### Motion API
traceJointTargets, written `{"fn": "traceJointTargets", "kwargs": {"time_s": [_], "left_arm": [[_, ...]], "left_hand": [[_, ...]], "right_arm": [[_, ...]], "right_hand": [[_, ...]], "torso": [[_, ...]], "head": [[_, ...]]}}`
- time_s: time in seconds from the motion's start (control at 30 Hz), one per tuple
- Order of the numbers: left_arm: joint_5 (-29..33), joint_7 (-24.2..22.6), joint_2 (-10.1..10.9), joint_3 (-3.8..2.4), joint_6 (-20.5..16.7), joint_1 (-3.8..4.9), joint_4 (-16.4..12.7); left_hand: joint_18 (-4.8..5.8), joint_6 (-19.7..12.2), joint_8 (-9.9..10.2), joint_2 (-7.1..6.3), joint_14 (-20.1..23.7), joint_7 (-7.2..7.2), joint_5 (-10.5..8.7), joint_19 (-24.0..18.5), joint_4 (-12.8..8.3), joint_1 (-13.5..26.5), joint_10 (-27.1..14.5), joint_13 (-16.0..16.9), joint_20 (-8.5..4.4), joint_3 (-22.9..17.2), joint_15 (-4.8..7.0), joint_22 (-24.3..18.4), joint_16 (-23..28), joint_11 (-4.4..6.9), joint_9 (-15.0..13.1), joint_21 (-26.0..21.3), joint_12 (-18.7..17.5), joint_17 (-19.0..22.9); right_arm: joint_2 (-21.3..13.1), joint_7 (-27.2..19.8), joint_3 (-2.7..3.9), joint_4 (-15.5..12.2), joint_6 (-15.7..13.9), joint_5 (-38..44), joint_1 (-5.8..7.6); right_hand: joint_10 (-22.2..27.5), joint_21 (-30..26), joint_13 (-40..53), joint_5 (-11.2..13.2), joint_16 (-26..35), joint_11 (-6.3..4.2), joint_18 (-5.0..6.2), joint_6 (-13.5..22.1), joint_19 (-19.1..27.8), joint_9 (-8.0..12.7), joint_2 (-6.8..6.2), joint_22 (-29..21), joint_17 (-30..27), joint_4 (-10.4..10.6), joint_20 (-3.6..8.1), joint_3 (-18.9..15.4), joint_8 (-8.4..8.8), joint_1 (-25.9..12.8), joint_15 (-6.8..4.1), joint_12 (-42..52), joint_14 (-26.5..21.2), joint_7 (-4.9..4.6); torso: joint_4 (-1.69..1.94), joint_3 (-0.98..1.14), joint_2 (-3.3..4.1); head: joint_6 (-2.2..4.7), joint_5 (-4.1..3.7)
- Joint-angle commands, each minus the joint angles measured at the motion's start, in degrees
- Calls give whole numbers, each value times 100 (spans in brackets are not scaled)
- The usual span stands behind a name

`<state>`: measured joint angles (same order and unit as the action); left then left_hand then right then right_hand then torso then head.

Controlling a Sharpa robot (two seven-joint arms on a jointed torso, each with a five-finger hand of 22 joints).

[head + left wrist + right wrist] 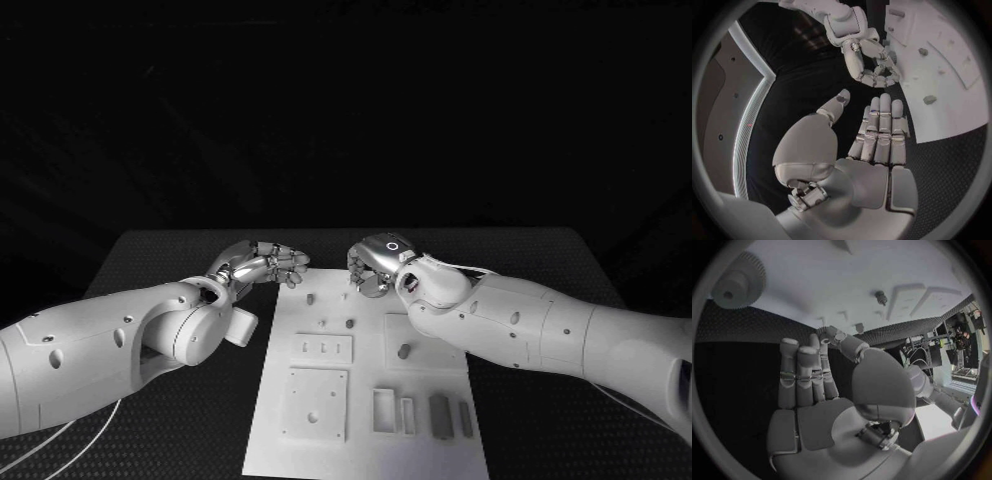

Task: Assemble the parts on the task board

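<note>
The white task board lies lengthwise in the middle of the table. Small pegs stand in it, and grey bars lie near its front right corner. Both hands hover at the board's far end. My left hand is by the far left corner; in the left wrist view its fingers are straight, the thumb is apart, and it holds nothing. My right hand is over the far edge, its fingers curled with the thumb tip against them; it most likely holds a small peg. A gear lies on the board.
Raised plates sit on the board: a slotted one, a square one and a narrow frame. Black matting surrounds the board on both sides. The two hands are close together, a short gap apart.
</note>
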<state>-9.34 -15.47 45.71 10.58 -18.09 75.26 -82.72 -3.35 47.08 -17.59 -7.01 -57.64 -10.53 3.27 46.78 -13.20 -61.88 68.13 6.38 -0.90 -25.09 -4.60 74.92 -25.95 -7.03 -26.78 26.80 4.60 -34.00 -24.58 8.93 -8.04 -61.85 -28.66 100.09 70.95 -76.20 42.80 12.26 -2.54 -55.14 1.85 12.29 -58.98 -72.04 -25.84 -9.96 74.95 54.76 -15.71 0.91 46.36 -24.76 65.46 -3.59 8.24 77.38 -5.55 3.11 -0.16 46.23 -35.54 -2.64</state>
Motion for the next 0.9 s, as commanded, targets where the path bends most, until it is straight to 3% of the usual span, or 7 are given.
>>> {"fn": "traceJointTargets", "kwargs": {"time_s": [0.03, 0.27, 0.37, 0.67, 0.9], "left_arm": [[17, -45, -7, -7, 74, 9, -9], [-205, -48, -27, -8, 79, 10, -49], [-196, -50, -17, -8, 69, 13, -60], [-177, -47, -27, -14, 67, 18, -59], [-177, -46, -29, -21, 67, 20, -53]], "left_hand": [[-92, -22, 30, 16, -28, 0, -29, -37, 2, 54, -9, 10, -9, -32, -14, 111, 30, 7, -8, 39, -39, -6], [-93, -29, 34, 18, -28, -3, -28, -38, -7, 45, -10, 11, -10, -41, -13, 111, 32, 0, -9, 43, -42, -12], [-92, -30, 35, 18, -28, -3, -29, -39, -7, 47, -10, 11, -9, -41, -14, 111, 33, -1, -9, 43, -43, -12], [-90, -33, 36, 13, -26, -6, -29, -42, -8, 55, -12, 12, -7, -41, -15, 111, 37, -2, -10, 45, -46, -16], [-90, -36, 38, 12, -25, -7, -29, -43, -9, 57, -13, 12, -7, -43, -16, 110, 38, -4, -10, 46, -48, -19]], "right_arm": [[37, 34, 2, 27, 33, 126, 0], [134, 9, 0, 203, 47, 99, 0], [148, 13, 0, 216, 39, 99, 0], [219, 0, -1, 240, 76, 119, 1], [230, -10, -4, 230, 123, 119, 0]], "right_hand": [[-177, 24, 331, -24, -27, -42, 271, -55, -11, -9, 12, 126, 8, -5, 28, 36, -29, -11, -136, 19, -103, 2], [-173, 30, 340, -24, -30, -41, 271, -53, -8, -12, 12, 125, 7, -5, 27, 39, -25, -15, -135, 16, -104, 1], [-170, 33, 344, -24, -30, -41, 271, -52, -6, -14, 13, 124, 7, -6, 27, 41, -23, -17, -135, 14, -105, 0], [-167, 39, 354, -24, -32, -40, 271, -49, -1, -18, 13, 123, 6, -9, 26, 47, -19, -17, -134, 10, -107, 0], [-165, 43, 360, -24, -33, -40, 271, -48, 1, -20, 13, 123, 5, -11, 26, 49, -17, -18, -134, 8, -107, -1]], "torso": [[9, 0, 4], [23, -10, 13], [15, -6, 20], [31, -21, 81], [30, -26, 81]], "head": [[-15, 32], [-25, 22], [-32, 36], [-24, 31], [-50, 48]]}}
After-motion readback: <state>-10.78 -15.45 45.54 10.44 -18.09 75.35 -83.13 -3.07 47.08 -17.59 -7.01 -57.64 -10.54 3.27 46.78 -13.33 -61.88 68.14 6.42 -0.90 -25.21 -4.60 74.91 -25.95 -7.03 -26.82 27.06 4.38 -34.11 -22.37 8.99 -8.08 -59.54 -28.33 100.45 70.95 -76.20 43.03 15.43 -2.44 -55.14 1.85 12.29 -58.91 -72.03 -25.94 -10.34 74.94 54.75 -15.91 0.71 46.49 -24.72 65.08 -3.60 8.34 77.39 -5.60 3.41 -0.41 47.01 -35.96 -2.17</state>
